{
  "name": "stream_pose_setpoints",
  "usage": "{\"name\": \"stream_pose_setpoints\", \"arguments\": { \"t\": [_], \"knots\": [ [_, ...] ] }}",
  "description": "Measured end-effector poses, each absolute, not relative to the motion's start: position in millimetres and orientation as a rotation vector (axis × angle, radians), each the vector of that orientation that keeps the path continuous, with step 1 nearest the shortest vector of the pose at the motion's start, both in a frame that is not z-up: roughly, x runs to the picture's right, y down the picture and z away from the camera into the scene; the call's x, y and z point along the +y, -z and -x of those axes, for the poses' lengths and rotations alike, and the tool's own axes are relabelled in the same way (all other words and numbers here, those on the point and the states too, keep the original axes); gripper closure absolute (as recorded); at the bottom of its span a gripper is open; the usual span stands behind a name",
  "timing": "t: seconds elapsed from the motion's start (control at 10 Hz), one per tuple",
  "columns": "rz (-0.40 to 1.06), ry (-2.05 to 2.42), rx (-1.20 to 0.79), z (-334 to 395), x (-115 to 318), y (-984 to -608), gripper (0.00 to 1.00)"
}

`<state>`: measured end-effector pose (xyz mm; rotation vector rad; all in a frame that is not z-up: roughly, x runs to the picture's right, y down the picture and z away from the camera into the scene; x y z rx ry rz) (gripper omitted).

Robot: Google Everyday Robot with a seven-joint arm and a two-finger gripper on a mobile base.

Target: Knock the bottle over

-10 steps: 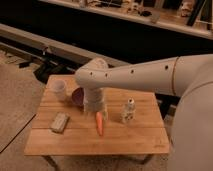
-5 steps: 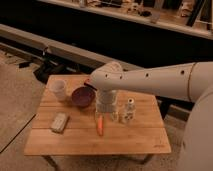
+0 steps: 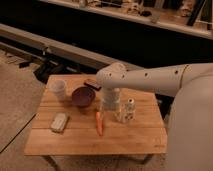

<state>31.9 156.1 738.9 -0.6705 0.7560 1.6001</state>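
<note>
The bottle (image 3: 129, 110) is small and clear, with a white cap and a pale label. It stands upright on the wooden table (image 3: 130, 137), right of centre. My white arm reaches in from the right and bends down over the table. My gripper (image 3: 116, 114) hangs low just left of the bottle, very close to it or touching it. The gripper's lower end merges with the bottle's left side.
An orange carrot (image 3: 99, 123) lies just left of and below the gripper. A dark red bowl (image 3: 83, 96), a white ribbed cup (image 3: 59, 89), a pale sponge (image 3: 59, 122) and a small dark object (image 3: 91, 83) sit on the left half. Low rails run behind the table.
My arm and gripper have moved right across the table, from above the carrot to right beside the bottle. The bottle still stands upright.
</note>
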Motion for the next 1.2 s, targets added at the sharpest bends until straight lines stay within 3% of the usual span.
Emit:
{"name": "stream_pose_setpoints", "arguments": {
  "t": [0.5,1.2],
  "knots": [
    [0.719,-1.599,0.769,-47,162,-734,0.35],
    [0.638,-1.506,0.807,-77,156,-736,0.35]
  ]
}}
